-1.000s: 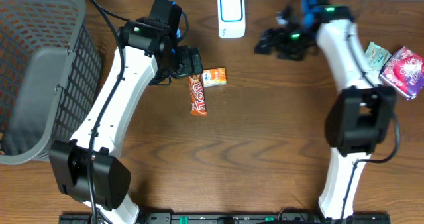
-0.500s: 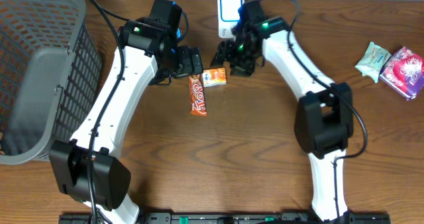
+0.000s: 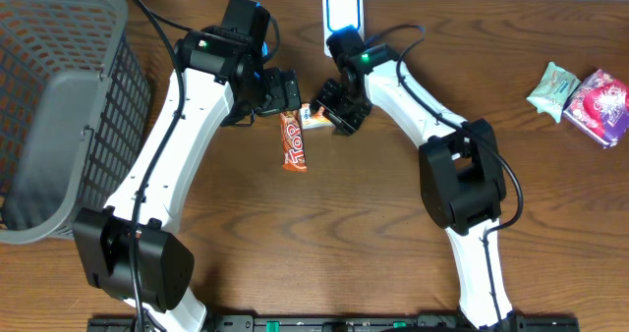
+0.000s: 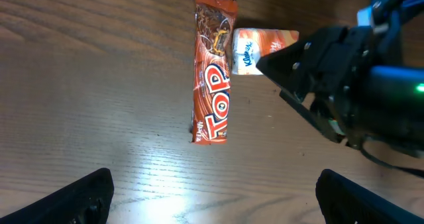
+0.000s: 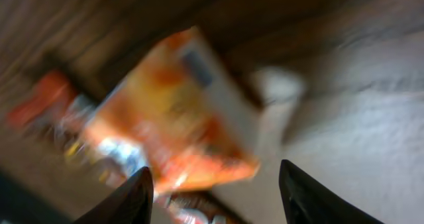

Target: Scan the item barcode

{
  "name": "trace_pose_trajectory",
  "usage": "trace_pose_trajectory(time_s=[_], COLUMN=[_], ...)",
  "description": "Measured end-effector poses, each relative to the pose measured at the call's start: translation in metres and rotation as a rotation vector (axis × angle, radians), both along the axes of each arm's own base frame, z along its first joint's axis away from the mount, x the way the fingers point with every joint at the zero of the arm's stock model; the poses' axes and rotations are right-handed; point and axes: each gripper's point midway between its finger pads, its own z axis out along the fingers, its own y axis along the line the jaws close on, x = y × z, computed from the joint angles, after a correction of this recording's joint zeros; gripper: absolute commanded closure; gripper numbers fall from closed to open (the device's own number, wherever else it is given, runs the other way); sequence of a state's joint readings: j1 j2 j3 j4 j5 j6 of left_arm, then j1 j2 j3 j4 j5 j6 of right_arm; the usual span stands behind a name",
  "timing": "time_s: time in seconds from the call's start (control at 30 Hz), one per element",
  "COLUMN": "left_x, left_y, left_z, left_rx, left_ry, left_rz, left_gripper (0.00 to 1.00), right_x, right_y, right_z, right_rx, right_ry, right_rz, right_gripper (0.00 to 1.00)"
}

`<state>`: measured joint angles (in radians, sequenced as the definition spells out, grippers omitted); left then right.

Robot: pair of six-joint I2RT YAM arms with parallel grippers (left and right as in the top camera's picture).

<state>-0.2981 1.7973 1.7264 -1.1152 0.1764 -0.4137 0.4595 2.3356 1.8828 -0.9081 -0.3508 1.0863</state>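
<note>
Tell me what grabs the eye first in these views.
A red Top bar lies mid-table, with an orange tissue pack beside its far end. The right end effector hangs right over that pack, jaws apart. A big grey basket fills the left side, and a white scanner sits at the table's far edge.
</note>
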Motion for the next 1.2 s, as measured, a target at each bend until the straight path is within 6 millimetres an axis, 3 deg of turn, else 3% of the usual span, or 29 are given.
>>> trace_pose_trajectory(time_s=[0.13,0.3,0.37,0.57,0.73,0.9,1.0,1.1,1.2], left_x=[0.000,0.000,0.000,0.000,0.000,0.000,0.000,0.000,0.000], left_y=[0.000,0.000,0.000,0.000,0.000,0.000,0.000,0.000,0.000], left_z=[0.000,0.000,0.000,0.000,0.000,0.000,0.000,0.000,0.000], left_rx=[0.000,0.000,0.000,0.000,0.000,0.000,0.000,0.000,0.000], left_ry=[0.000,0.000,0.000,0.000,0.000,0.000,0.000,0.000,0.000], left_rz=[0.000,0.000,0.000,0.000,0.000,0.000,0.000,0.000,0.000], left_gripper=[0.02,0.02,0.02,0.02,0.02,0.02,0.02,0.02,0.02], right_x=[0.011,0.015,0.015,0.014,0.008,0.001,-0.004,-0.014,-0.022], right_y=[0.004,0.007,0.007,-0.002,-0.035,-0.078,-0.093,-0.100,-0.105], right_z=[-0.009,-0.013,-0.013,-0.010,-0.008,-0.006,-0.006,-0.008,-0.013], right_rx=[0.030,0.057,0.061,0.070,0.050,0.012,0.002,-0.003,-0.016], right_ry=[-0.051,-0.080,-0.088,-0.116,-0.127,-0.163,-0.198,-0.224,-0.235], right_rz=[-0.049,-0.060,-0.044,0.057,0.205,0.406,0.563,0.727,0.841], right_gripper=[0.48,0.77,0.99,0.99,0.99,0.95,0.92,0.57,0.42])
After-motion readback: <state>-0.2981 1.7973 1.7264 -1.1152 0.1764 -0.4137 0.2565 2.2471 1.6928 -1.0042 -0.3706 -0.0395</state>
